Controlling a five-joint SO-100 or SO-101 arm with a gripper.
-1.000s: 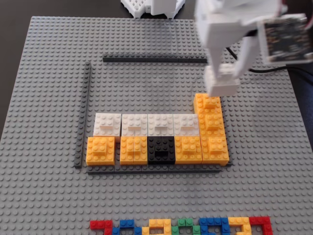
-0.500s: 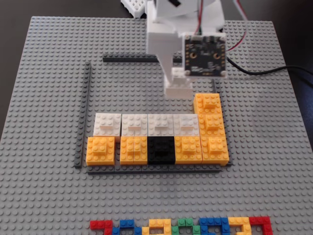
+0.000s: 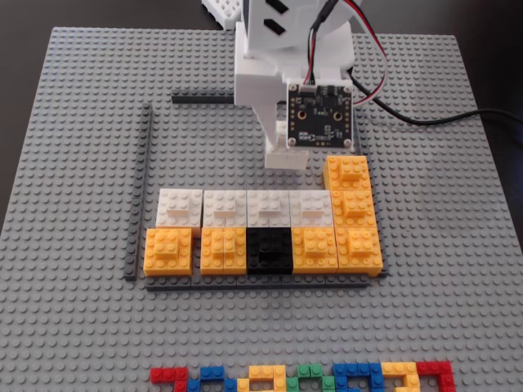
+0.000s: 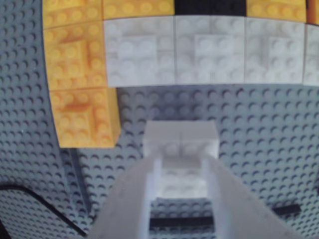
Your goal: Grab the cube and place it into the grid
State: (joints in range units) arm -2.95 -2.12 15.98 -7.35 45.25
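- Currently the end effector (image 4: 180, 167) is clamped on the cube (image 4: 181, 149), its two pale fingers (image 4: 133, 196) squeezing the raised brick from either side, so the studded base hangs level beneath them in the wrist view.
- The cube (image 3: 288, 153) sits at upper centre of the fixed view, inside the grid (image 3: 148, 180), just left of the top orange block (image 3: 346, 173); whether it touches the baseplate (image 3: 73, 114) I cannot tell.
- Beneath it in that frame runs a row of four white blocks (image 3: 245, 207), then a row of orange blocks with one black block (image 3: 269, 249).
- This spot seems chosen to start a third row, a small gap away from the orange column so the studs line up.
- A row of multicoloured bricks (image 3: 302, 380) lies along the bottom edge, outside the bars.
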